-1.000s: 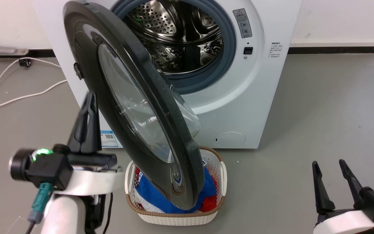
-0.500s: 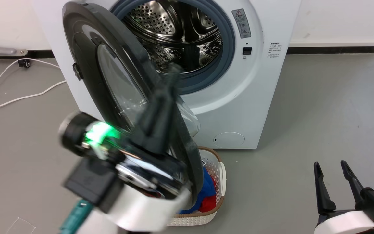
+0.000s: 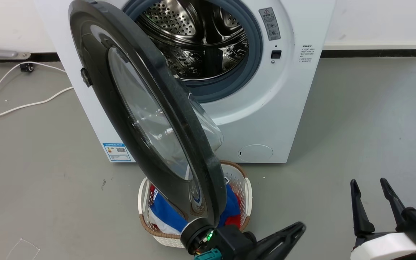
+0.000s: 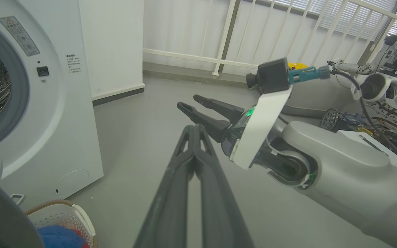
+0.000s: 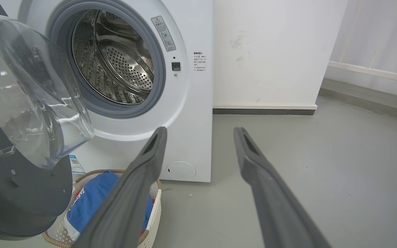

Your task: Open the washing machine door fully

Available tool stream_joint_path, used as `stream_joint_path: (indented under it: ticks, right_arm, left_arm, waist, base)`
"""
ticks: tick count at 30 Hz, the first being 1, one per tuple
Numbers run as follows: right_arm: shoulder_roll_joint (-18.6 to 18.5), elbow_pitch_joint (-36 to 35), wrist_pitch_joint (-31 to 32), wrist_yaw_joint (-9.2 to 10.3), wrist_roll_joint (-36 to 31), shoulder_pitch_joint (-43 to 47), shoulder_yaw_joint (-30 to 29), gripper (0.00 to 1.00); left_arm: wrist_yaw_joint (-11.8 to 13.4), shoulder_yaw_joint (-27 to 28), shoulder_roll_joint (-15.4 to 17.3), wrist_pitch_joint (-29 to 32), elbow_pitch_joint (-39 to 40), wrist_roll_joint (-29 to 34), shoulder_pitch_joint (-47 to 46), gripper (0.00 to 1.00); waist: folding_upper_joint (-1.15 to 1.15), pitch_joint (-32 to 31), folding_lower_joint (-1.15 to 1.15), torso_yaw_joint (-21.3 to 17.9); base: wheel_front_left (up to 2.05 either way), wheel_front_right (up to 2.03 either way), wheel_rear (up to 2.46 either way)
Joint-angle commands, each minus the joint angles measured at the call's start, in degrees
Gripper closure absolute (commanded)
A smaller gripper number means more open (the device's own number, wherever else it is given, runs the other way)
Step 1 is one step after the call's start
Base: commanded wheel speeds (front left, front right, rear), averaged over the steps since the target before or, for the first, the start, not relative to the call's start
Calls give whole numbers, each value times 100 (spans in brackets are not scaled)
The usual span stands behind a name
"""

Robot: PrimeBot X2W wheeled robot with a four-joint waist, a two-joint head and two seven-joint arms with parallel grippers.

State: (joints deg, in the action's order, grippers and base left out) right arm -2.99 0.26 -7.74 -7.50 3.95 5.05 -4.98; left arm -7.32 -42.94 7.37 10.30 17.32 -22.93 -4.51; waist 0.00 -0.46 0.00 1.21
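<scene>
The washing machine door (image 3: 135,108) is a big glossy black disc with a clear bulging window. It stands swung out from the white washing machine (image 3: 265,119) on its left-side hinge, edge-on towards me, with the steel drum (image 3: 200,36) exposed. My left gripper (image 3: 296,229) lies low at the bottom centre, just below the door's lower edge, pointing right and touching nothing. Its fingers (image 4: 193,137) are pressed together, shut and empty. My right gripper (image 3: 369,182) stands open at the lower right, well clear of the door. The door's inner face (image 5: 19,193) and glass bowl (image 5: 29,103) fill the left of the right wrist view.
A white laundry basket (image 3: 247,191) with blue and red clothes sits on the floor under the door's lower edge. White cables (image 3: 13,108) trail over the grey floor at the left. A white railing (image 4: 226,34) and other equipment (image 4: 384,89) stand off to the right.
My left arm has swung from beside the door at the left, across its front, down to the bottom centre. The door's angle looks unchanged. The right gripper has stayed put.
</scene>
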Motion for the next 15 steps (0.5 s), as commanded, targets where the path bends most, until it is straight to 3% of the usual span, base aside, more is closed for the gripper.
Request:
stream_joint_path:
  ticks: [1,15]
  right_arm:
    - [21,12,-1,2,-39,-100,-9,0]
    - [20,248,-60,2,-70,-292,115,0]
  left_arm:
    - [5,-1,65,11,-110,53,26,100]
    - [649,820,-235,-946,-2087,122,-706,100]
  waist:
    - [0,18,0,-1]
    - [0,166,0,-203]
  base:
    - [0,0,0]
    - [0,0,0]
